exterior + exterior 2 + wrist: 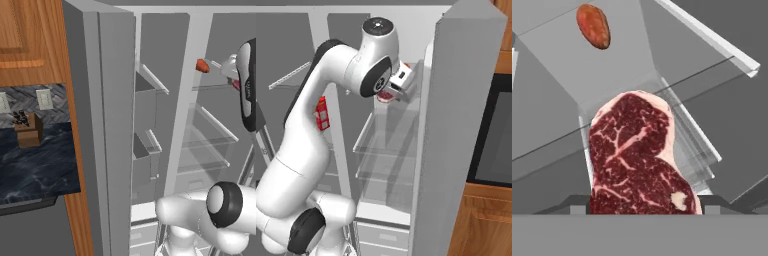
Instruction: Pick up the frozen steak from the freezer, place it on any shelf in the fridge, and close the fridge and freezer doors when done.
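- Inside the fridge [387,150], above the upper glass shelf [383,137]: gripper [390,95] clamped on the frozen steak [639,160], which is clear of the shelf.
- Orange-red lump [593,26] lies on a shelf beyond the steak; divider post [182,100] stands beside it.
- Freezer [145,130]: grey bins [145,160], contents not discernible.
- Both doors open: freezer door [107,130], fridge door [456,130].
- Knife block [28,129] stands on the counter.

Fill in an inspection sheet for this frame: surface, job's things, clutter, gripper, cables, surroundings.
Surface: clear glass shelf in the open fridge.
Job's things: frozen steak held at the gripper, inside the fridge; both doors open, freezer door, fridge door.
Clutter: orange-red lump; red carton.
Gripper: gripper shut on the steak.
Cables: nothing seen.
Surroundings: knife block on dark counter.
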